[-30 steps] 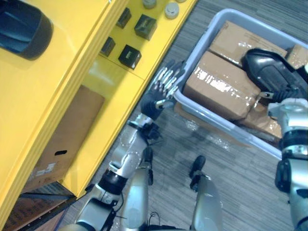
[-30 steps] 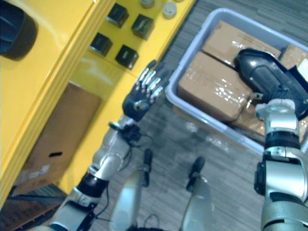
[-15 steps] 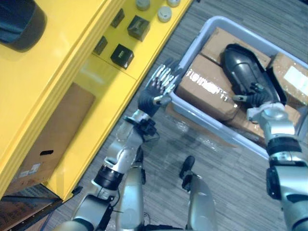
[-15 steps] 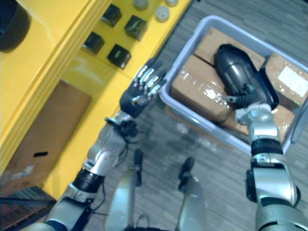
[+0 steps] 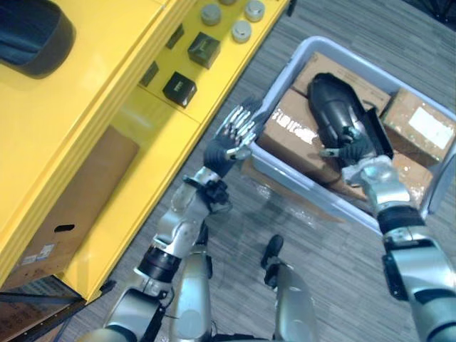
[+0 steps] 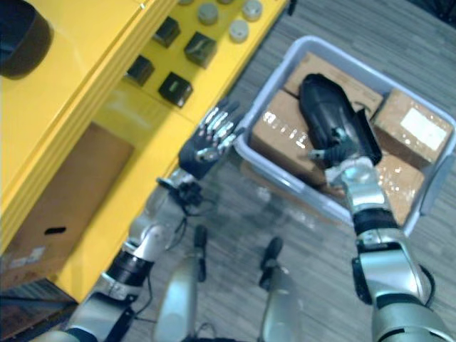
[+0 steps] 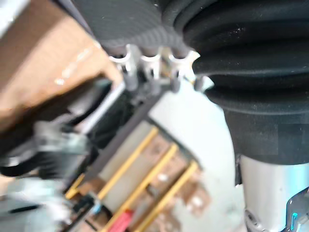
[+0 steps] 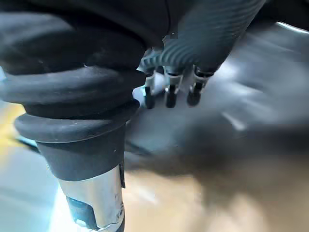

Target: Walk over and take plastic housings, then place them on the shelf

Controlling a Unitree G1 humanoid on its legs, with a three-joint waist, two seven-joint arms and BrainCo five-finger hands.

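Yellow shelf (image 5: 142,132) is running along my L side, carrying black blocks (image 5: 179,89) & grey discs (image 5: 241,30) on mid tier, dark housing (image 5: 32,32) up top, cardboard box (image 5: 64,206) sitting low. Grey bin (image 5: 281,75) is sitting on striped floor (image 5: 320,263), my R.

No words, nos. or signs can be read. A white label (image 5: 422,122) is seen on top of a cardboard box (image 5: 436,148) at the far right of the grey bin (image 5: 313,187); its print is too small to be made out. A 2nd white label (image 5: 44,251) is stuck on the brown box (image 5: 78,192) under the yellow shelf (image 5: 107,92), w/ dark lines of print, also unreadable. Pale marks (image 5: 293,121) are seen on the taped box (image 5: 288,142) mid-bin; whether they are print or glare can't be told.
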